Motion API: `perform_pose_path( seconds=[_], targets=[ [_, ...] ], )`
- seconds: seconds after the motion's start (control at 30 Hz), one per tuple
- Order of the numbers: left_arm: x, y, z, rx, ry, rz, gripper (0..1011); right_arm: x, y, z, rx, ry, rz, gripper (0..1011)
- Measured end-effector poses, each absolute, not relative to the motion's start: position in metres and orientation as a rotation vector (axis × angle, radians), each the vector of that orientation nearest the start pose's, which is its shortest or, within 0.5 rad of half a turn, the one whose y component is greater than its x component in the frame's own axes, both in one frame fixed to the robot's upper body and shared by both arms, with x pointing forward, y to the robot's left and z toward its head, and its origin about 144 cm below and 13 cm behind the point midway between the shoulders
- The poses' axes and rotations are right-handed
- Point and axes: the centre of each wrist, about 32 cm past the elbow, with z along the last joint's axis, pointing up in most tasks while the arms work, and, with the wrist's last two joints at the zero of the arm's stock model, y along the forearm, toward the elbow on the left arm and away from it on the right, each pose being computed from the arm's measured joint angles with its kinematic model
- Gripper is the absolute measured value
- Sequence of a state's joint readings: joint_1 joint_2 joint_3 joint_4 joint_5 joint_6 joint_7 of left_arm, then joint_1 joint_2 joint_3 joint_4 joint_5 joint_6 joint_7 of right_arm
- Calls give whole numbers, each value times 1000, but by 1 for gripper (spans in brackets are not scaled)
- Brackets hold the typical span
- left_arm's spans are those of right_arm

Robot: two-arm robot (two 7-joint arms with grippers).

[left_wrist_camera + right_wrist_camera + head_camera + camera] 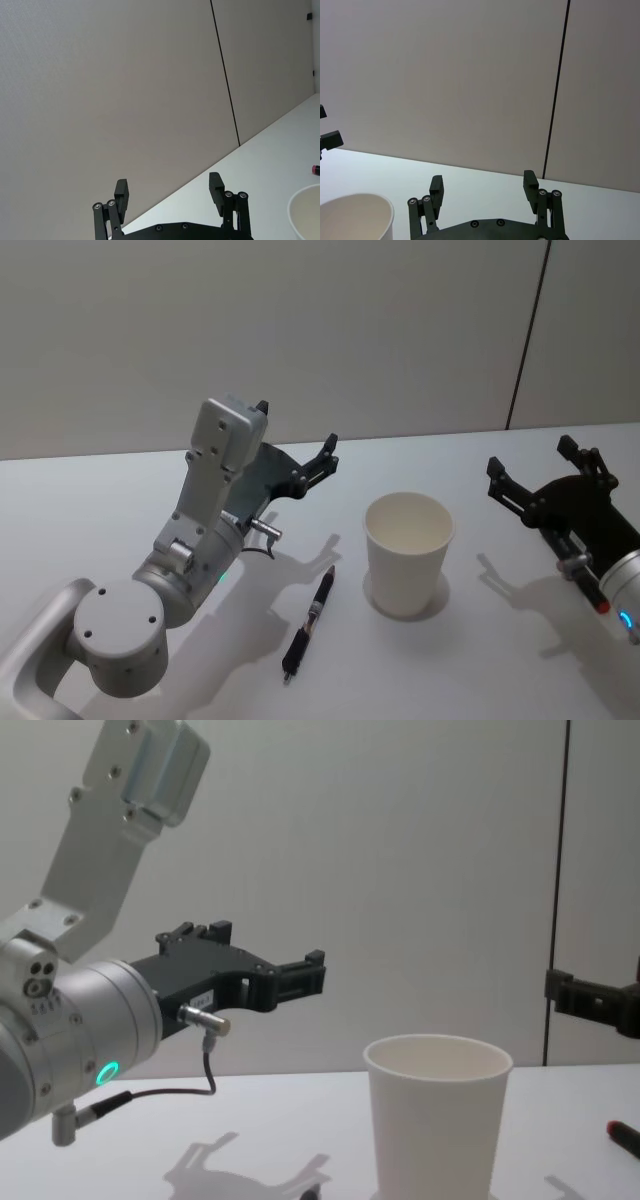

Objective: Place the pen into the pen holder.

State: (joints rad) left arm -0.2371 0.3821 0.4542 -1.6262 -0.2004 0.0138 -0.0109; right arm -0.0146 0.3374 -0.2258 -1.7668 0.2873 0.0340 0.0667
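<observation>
Head view, looking down: pen flat on the white tabletop, just left of the pen holder but not touching it. One end toward the near edge, the other angled far and slightly right. Pen holder upright, mouth up.

Same view: left claw up off the tabletop, far and left of the pen, fingers spread wide with nothing between them. Pen near and right of that claw, well apart from it. Right claw on the right, likewise spread wide and empty, with the pen holder between it and the pen.

Chest view, from the side: gives height, unlike the look from above. Left claw level and pointing right, higher than the rolled rim of the pen holder and off to its left.

Left wrist view: left claw with both fingertips wide apart, the left one against the pale wall and the right one against the white tabletop, and a curve of the pen holder's rim at the picture's edge.

Right wrist view: right claw just as wide open, with part of the pen holder close beside one finger.
</observation>
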Motion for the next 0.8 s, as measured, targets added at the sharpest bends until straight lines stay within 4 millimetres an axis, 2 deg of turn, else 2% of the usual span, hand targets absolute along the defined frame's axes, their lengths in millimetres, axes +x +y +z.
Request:
perform_pose_path(
  seconds=[0.8],
  targets=[
    [492,198,1204,61,-268,1124,1001,443,-237,1189,26,-75,-1230,1002]
  ],
)
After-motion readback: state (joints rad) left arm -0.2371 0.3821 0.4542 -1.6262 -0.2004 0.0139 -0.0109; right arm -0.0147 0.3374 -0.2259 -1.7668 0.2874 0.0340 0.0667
